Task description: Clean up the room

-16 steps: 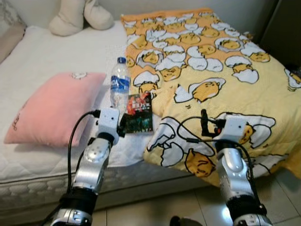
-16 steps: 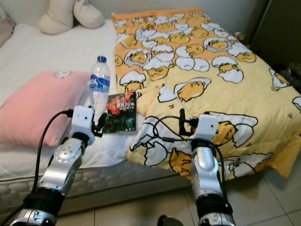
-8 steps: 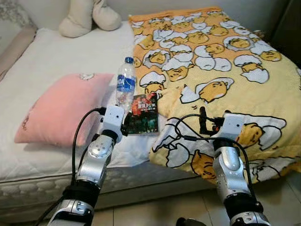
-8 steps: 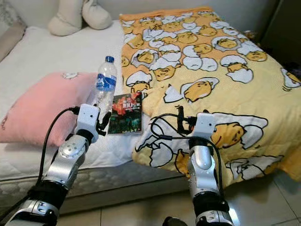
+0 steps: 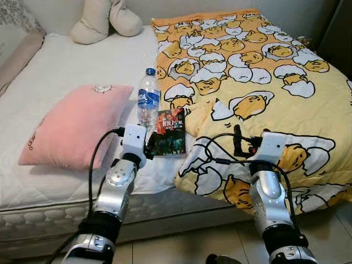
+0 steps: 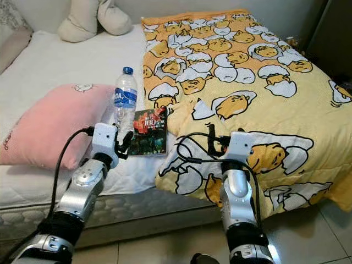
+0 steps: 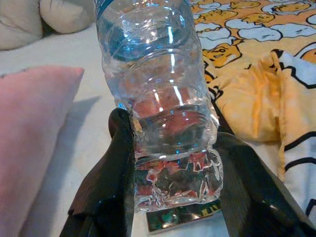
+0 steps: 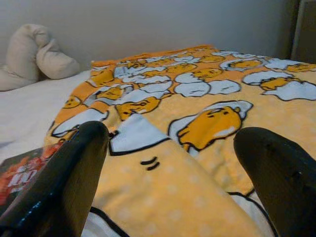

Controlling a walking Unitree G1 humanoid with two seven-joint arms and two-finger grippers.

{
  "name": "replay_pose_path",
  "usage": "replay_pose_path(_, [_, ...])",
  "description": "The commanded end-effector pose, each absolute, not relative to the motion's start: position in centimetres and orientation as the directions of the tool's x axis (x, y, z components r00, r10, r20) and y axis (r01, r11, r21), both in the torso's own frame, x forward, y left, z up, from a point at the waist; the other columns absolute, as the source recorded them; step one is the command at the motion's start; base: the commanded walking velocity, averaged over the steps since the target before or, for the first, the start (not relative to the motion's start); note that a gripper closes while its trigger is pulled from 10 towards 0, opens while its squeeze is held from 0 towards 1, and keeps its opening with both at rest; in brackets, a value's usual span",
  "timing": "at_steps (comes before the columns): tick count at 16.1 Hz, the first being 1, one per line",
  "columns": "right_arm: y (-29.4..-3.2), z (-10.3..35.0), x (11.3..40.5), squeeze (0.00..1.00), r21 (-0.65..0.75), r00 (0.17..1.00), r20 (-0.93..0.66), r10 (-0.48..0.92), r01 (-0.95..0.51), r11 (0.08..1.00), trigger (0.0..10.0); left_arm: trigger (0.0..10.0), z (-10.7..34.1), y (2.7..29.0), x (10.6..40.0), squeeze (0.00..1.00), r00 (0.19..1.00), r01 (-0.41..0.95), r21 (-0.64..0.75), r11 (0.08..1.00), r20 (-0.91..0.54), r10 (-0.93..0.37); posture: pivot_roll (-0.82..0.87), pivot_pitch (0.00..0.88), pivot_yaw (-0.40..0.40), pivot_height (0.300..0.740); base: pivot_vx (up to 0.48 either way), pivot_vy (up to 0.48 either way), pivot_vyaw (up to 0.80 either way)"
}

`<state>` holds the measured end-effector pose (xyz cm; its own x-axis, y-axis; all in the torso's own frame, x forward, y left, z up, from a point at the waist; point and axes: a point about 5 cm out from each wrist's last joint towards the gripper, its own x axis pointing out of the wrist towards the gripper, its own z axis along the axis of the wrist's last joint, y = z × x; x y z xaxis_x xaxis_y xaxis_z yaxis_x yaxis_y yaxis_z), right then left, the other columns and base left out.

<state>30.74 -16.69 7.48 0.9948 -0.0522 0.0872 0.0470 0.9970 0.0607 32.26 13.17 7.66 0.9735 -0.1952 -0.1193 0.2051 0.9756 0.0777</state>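
Note:
A clear water bottle (image 5: 147, 102) with a blue label is held upright above the white mattress (image 5: 71, 60), between a pink pillow (image 5: 74, 124) and a dark book (image 5: 169, 137). My left gripper (image 5: 148, 146) is at the bottle's base. In the left wrist view the bottle (image 7: 163, 98) sits between the two black fingers (image 7: 113, 168), which press on both sides of its lower part. My right gripper (image 5: 237, 141) hovers open over the front of the yellow egg-print blanket (image 5: 264, 71), holding nothing; its wrist view looks across the blanket (image 8: 163, 187).
A cream plush cushion (image 5: 104, 19) lies at the head of the bed by the wall. The blanket hangs over the bed's front edge toward the tiled floor (image 5: 181, 247). A dark cabinet edge (image 5: 338, 27) stands at the far right.
The camera has shifted a little. My left gripper has stayed at the bottle's base and still has it between its fingers. The right arm holds its place.

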Motion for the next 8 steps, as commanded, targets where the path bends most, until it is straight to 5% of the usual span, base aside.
replay_pose_path(1, [-16.00, 7.38, 30.91, 0.00, 0.061, 0.996, 0.082, -0.021, 0.016, 0.998, 10.0, 10.0, 8.51, 13.49, 32.90, 0.00, 0.979, 0.189, 0.068, 0.980, -0.095, -0.182, -0.06, 0.000, 0.070, 0.740, 0.000, 0.000, 0.00])
replay_pose_path(5, [-15.72, 7.53, 31.18, 0.00, 0.062, 0.996, 0.084, -0.005, 0.000, 0.998, 10.0, 10.0, 8.63, 13.29, 33.04, 0.00, 0.979, 0.187, 0.056, 0.981, -0.092, -0.182, -0.05, 0.000, 0.068, 0.740, 0.000, 0.000, 0.00])
replay_pose_path(8, [-15.57, 7.46, 31.29, 0.00, 0.066, 0.997, 0.078, 0.002, -0.007, 0.998, 10.0, 10.0, 8.70, 13.44, 33.08, 0.00, 0.980, 0.182, 0.060, 0.981, -0.090, -0.177, -0.04, 0.000, 0.066, 0.740, -0.247, 0.000, 0.00])
